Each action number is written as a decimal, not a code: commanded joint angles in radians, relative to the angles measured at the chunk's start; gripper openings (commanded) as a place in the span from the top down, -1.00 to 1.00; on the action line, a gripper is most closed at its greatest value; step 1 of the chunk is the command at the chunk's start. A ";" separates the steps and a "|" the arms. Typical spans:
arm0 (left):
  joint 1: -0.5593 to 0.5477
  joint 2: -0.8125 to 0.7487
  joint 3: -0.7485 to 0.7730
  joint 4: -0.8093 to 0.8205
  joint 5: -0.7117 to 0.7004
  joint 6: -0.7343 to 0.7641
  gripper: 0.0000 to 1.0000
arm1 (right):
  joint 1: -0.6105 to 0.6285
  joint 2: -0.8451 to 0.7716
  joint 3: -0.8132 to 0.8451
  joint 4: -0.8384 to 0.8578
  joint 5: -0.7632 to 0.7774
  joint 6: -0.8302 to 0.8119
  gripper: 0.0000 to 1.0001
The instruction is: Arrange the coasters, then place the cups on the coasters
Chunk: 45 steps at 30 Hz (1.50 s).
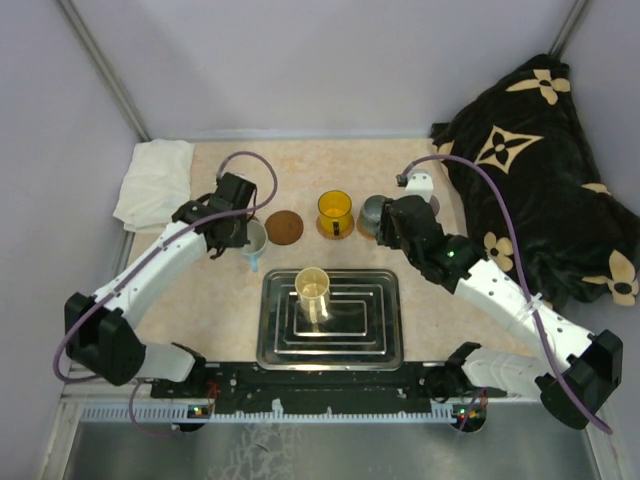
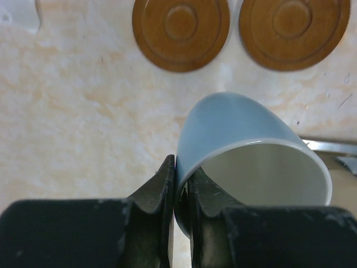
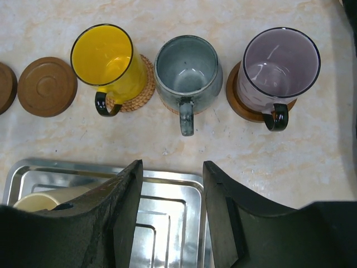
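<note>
My left gripper [image 2: 179,167] is shut on the rim of the light blue cup [image 2: 245,139], which hangs tilted just above the table, short of two bare brown coasters [image 2: 181,30] [image 2: 293,30]. In the top view that cup [image 1: 254,240] is left of one bare coaster [image 1: 284,227]. The yellow cup [image 3: 106,58] stands on a woven coaster [image 3: 144,92]. The grey cup [image 3: 187,67] and the purple cup [image 3: 279,67] also stand on coasters. My right gripper [image 3: 170,173] is open and empty near the grey cup. The cream cup [image 1: 313,290] lies in the steel tray [image 1: 370,340].
A white cloth [image 1: 155,182] lies at the back left. A black patterned blanket [image 1: 545,150] fills the back right. The tray [image 3: 173,223] sits between the two arm bases at the near edge.
</note>
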<state>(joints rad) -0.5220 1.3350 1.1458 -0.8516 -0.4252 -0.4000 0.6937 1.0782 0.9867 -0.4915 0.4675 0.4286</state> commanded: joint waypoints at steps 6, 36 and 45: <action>0.122 0.298 0.326 0.218 0.281 0.269 0.72 | 0.005 -0.018 0.018 0.039 0.021 0.001 0.05; 0.195 0.701 0.786 -0.141 0.496 0.300 0.78 | 0.005 -0.002 -0.028 0.046 -0.003 0.031 0.04; 0.195 0.729 0.819 -0.179 0.484 0.277 0.78 | 0.005 -0.024 -0.059 0.064 -0.009 0.030 0.03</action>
<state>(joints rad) -0.3241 2.0575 1.9205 -1.0054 0.0402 -0.0994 0.6937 1.0916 0.9291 -0.4862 0.4564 0.4473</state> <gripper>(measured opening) 0.158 0.485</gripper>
